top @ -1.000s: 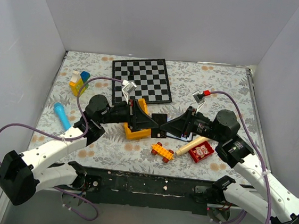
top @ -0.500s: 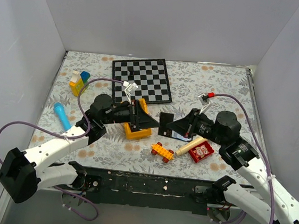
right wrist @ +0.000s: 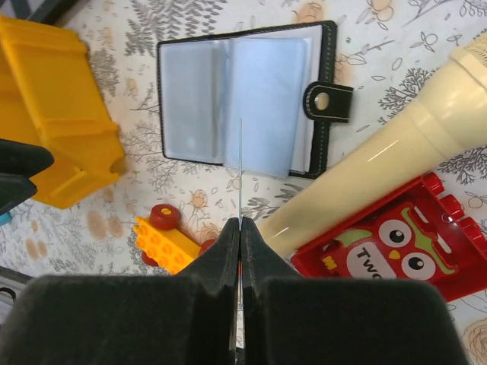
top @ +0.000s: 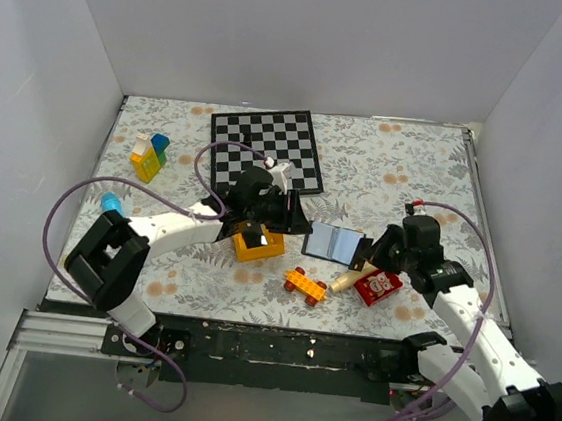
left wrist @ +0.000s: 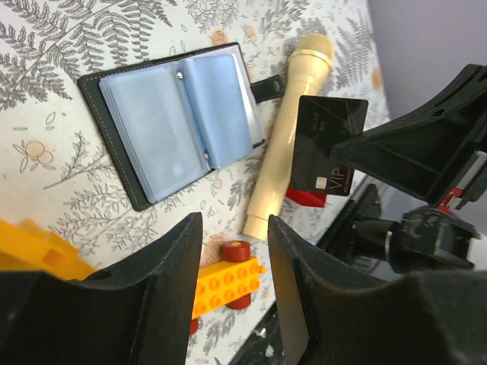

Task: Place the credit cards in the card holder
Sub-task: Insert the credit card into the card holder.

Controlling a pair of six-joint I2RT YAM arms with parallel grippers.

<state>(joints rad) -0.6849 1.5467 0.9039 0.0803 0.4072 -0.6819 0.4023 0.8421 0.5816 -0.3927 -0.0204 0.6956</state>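
1. Where the table (top: 415,174) meets its near edge, right of the middle, an orange brick car (top: 305,284) and a red owl block (top: 379,284) lie with a cream cylinder (top: 355,275) slanting between them, against the red block.
2. Just beyond these, the right gripper (right wrist: 240,225) has its jaws pressed together on a thin black credit card (left wrist: 331,156). The card is held on edge, clear of the table, over the cylinder.
3. The card holder (top: 333,242) lies open and flat near the table's middle. Its blue-grey pockets face up and its snap tab points toward the right edge. The card is near it but not in any pocket.
4. On the holder's left side, the left gripper (left wrist: 234,222) hangs with its jaws parted and nothing between them, just beside a yellow open box.
5. Toward the far edge, left of the middle, lies a chessboard (top: 267,149).
6. A small stack of coloured blocks (top: 149,154) stands near the far-left corner, and a blue object (top: 111,203) lies by the left edge, partly hidden by the left arm.
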